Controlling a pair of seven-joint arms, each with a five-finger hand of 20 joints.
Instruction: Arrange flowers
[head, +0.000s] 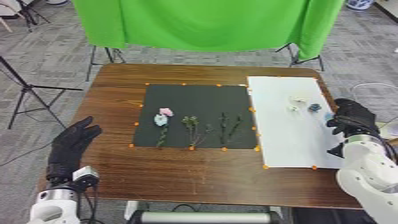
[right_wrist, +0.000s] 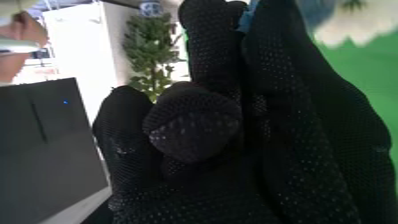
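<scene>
In the head view my right hand (head: 355, 119) is over the right edge of the white board (head: 284, 145), beside a light blue flower (head: 330, 116). A dark blue flower (head: 314, 107) and a small white flower (head: 294, 108) lie to its left. On the black sheet (head: 195, 95) are a pink bloom (head: 166, 111), a pale blue bloom (head: 161, 120), a leafy green sprig (head: 191, 121) and thin dark stems (head: 235, 126). My left hand (head: 69, 147) is open left of the sheet. In the right wrist view my right hand (right_wrist: 302, 140) partly covers something light blue (right_wrist: 246, 17); what it holds is hidden.
Small orange markers (head: 266, 167) line the sheet and board on the brown table (head: 178, 177). A green cloth (head: 209, 25) hangs behind the table. A tripod (head: 29, 87) stands on the floor at the left.
</scene>
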